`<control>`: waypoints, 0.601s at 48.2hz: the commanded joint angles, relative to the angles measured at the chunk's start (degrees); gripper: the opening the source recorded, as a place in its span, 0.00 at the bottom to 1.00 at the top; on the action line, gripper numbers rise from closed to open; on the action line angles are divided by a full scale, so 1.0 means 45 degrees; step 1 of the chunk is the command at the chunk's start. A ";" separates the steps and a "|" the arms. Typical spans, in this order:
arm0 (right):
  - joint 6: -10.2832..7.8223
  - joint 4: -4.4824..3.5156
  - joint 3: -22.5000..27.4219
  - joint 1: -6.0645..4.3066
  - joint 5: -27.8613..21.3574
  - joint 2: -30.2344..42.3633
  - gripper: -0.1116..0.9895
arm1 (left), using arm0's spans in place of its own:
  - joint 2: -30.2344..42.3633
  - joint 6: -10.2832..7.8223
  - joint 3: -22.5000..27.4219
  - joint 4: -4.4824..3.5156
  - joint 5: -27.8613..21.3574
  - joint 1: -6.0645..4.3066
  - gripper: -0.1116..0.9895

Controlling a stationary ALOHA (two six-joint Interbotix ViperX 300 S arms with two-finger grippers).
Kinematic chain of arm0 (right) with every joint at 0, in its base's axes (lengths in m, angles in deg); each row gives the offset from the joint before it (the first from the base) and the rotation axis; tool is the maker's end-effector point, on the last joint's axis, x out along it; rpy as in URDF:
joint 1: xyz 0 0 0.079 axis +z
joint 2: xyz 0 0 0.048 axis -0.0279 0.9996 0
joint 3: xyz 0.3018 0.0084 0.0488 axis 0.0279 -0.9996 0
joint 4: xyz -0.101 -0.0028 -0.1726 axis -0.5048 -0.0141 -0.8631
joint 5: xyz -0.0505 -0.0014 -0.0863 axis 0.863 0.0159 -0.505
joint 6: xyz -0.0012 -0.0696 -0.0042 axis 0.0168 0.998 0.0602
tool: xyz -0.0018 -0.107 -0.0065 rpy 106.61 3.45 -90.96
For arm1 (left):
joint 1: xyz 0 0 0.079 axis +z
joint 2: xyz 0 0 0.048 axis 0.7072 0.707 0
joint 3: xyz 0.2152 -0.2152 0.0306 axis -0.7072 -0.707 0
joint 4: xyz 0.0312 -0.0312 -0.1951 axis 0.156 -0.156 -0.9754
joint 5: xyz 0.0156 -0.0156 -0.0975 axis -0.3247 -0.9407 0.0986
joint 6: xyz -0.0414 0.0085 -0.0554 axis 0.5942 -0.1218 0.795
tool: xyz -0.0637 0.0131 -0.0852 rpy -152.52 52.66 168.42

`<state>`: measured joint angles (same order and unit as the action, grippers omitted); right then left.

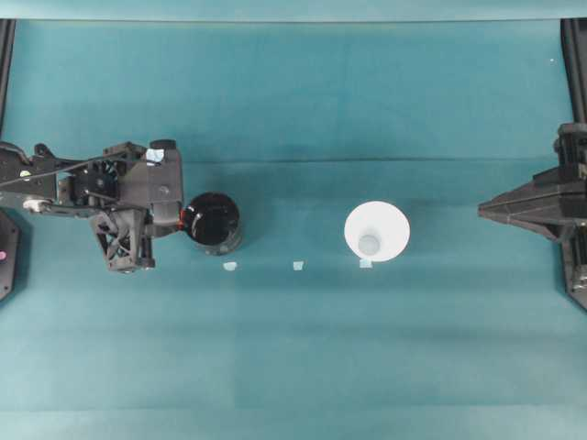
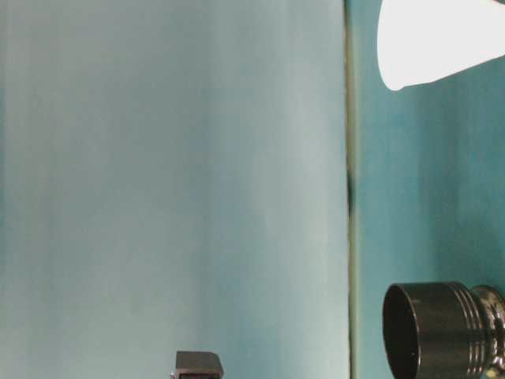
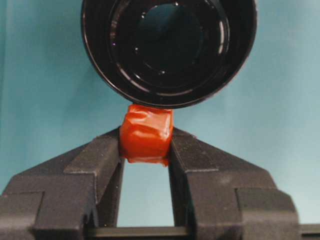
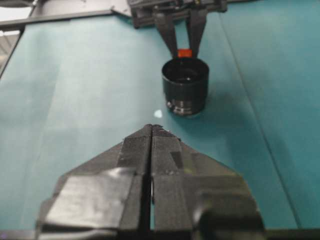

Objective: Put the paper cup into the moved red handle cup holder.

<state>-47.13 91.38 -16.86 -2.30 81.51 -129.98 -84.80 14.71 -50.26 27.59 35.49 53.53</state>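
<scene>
The table (image 1: 303, 348) is covered in a smooth teal cloth with a few faint creases running across it, and behind it at table level there's just a plain pale blue-grey backdrop. Three little pale tape scraps (image 1: 297, 266) sit in a row on the cloth near the middle.

The red handle cup holder (image 1: 214, 222) stands upright left of center. It's glossy black and round, with ridged rings near its base and a shiny inside that catches the light. Its handle (image 3: 146, 133) is a stubby tab wrapped in wrinkly red-orange tape, and the left tool (image 3: 145, 150) is clamped right on that tab, one matte black finger on each side.

The paper cup (image 1: 376, 231) is plain white, tapered, upright with its wide rim up and a small greyish bottom visible inside. It stands right of center, well apart from the holder, touching one of the tape scraps.

The right tool (image 4: 152, 131) hangs out at the far right edge, its fingers pressed together with nothing between them, grippy tape on the pads.
</scene>
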 commanded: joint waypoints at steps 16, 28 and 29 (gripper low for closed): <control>-0.0078 0.0039 0.0078 -0.0020 0.0059 0.0078 0.01 | -0.0176 0.0117 0.0313 0.0039 0.0098 0.0039 0.36; -0.0078 0.0039 0.0078 -0.0020 0.0059 0.0078 0.01 | -0.1289 0.0078 0.0566 0.0039 0.0000 0.0039 0.36; -0.0078 0.0039 0.0078 -0.0020 0.0059 0.0078 0.01 | -0.1387 0.0098 0.0566 0.0020 0.0000 0.0039 0.36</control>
<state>-47.13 91.46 -16.94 -2.30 81.51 -130.07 -89.11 14.97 -48.94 27.68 35.40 53.62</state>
